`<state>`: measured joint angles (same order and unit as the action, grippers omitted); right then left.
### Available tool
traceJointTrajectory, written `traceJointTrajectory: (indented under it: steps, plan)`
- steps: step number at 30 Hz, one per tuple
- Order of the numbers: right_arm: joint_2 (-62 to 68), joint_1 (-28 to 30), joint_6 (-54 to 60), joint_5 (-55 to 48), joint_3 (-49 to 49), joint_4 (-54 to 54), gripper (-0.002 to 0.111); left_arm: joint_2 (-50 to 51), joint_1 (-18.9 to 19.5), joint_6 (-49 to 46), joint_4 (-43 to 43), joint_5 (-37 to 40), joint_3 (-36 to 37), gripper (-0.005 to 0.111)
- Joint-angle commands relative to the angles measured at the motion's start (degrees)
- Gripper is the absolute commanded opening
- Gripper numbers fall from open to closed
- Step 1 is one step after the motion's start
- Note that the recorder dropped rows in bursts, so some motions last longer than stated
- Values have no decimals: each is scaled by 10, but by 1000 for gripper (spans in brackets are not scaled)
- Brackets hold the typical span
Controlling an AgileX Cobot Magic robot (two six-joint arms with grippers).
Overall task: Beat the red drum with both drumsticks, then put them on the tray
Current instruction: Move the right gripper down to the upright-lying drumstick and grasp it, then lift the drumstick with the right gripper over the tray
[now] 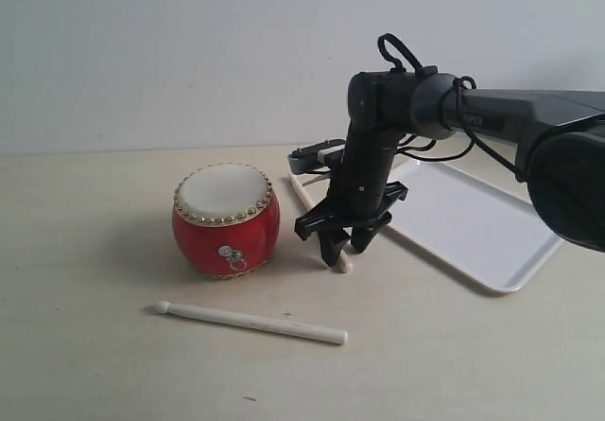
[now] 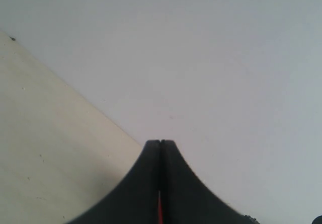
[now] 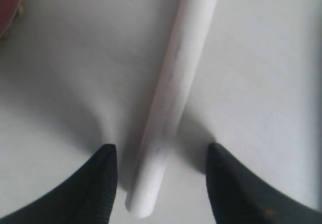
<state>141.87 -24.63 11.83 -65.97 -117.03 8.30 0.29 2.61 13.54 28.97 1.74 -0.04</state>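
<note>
The red drum (image 1: pixel 226 220) stands upright on the pale desk (image 1: pixel 85 279), about midway between its front and back edges and left of the white tray (image 1: pixel 473 222), its cream skin facing up and its small metal ring turned toward the front edge. The front drumstick (image 1: pixel 250 322) lies flat on the desk between the drum and the front edge, roughly parallel to that edge, with its rounded tip pointing left. The second drumstick (image 1: pixel 307 199) lies on the desk between the drum and the tray, running from beside the drum's back right toward the front edge. The right gripper (image 1: pixel 342 249) points down over the thick end of this stick. In the right wrist view its black fingers (image 3: pixel 100 183) are spread, one on each side of the stick, with a gap of bare desk visible on both sides. The left gripper (image 2: pixel 160 142) appears only in its own wrist view, its jaws pressed together with nothing between them, above the desk near a grey wall.
</note>
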Motion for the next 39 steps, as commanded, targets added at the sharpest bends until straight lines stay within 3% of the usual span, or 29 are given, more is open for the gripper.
traceJointTrajectory:
  steps: [1,8,11,16,27,35,39]
  plan:
    - [1,0,-8,-3,-5,1,50,-3,1,2,-5,3,0,0]
    - [6,-12,-10,-6,-5,-2,44,-3,1,2,-5,3,0,0]
    - [13,-17,-13,-15,-5,-13,33,-3,1,2,-5,3,0,0]
    - [11,-20,-21,-30,-5,-42,2,-3,1,2,-5,3,0,0]
    - [-94,-20,-82,-23,14,-72,0,-3,1,5,-3,-7,0,0]
    - [-417,33,-83,67,373,-80,0,2,1,24,34,74,-18,0]
    - [-557,33,-86,120,509,-83,0,133,1,-37,34,115,-118,0]
